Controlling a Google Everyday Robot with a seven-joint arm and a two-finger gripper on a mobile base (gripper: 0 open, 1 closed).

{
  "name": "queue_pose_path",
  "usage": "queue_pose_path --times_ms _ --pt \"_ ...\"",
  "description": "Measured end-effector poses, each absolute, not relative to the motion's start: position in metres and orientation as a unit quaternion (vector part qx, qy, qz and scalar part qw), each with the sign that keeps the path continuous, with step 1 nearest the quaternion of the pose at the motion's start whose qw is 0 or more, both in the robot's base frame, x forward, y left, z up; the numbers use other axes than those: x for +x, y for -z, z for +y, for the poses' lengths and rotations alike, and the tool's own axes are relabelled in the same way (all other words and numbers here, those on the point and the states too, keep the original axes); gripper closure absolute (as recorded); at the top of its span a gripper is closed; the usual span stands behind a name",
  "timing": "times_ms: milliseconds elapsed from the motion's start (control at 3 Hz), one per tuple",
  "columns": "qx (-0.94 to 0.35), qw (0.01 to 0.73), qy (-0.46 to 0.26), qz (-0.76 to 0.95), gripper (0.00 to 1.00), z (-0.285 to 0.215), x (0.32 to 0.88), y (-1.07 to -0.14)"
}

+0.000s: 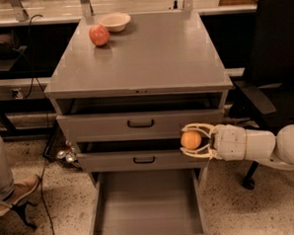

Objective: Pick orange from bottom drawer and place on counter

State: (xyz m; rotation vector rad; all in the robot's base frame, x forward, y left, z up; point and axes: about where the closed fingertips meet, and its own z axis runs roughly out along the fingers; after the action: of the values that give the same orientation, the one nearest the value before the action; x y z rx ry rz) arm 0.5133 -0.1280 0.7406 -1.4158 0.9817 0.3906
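A speckled floor [53, 213] and a dark office chair [277, 58] at 2 o'clock frame a grey drawer cabinet whose flat top, the bench [144, 55], carries a reddish fruit [99, 35] and a pale bowl [114, 21] near its 11 o'clock corner. The bottom drawer [146, 203] is pulled open and its floor is bare. The gripper [185, 141] reaches in from 3 o'clock, in front of the cabinet's right edge, level with the gap between the two upper drawers. Its fingers [199, 126] are clasped around the orange [191, 140], which is held in the air above the open drawer and well below the bench. So the pick looks done. What is left, as I judge it, is the lift toward 12 o'clock, the carry over the bench and the release there. The orange is small, round, smooth and pale — no blemish that I can make out.
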Motion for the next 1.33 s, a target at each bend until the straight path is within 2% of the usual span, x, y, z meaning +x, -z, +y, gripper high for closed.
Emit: queue_pose_path --times_ms 667,1333 --pt "-0.615 0.639 -0.183 0.423 1.0 -0.13 0.528 -0.759" --pt "-0.604 0.642 -0.162 0.444 1.0 -0.154 0.593 -0.825"
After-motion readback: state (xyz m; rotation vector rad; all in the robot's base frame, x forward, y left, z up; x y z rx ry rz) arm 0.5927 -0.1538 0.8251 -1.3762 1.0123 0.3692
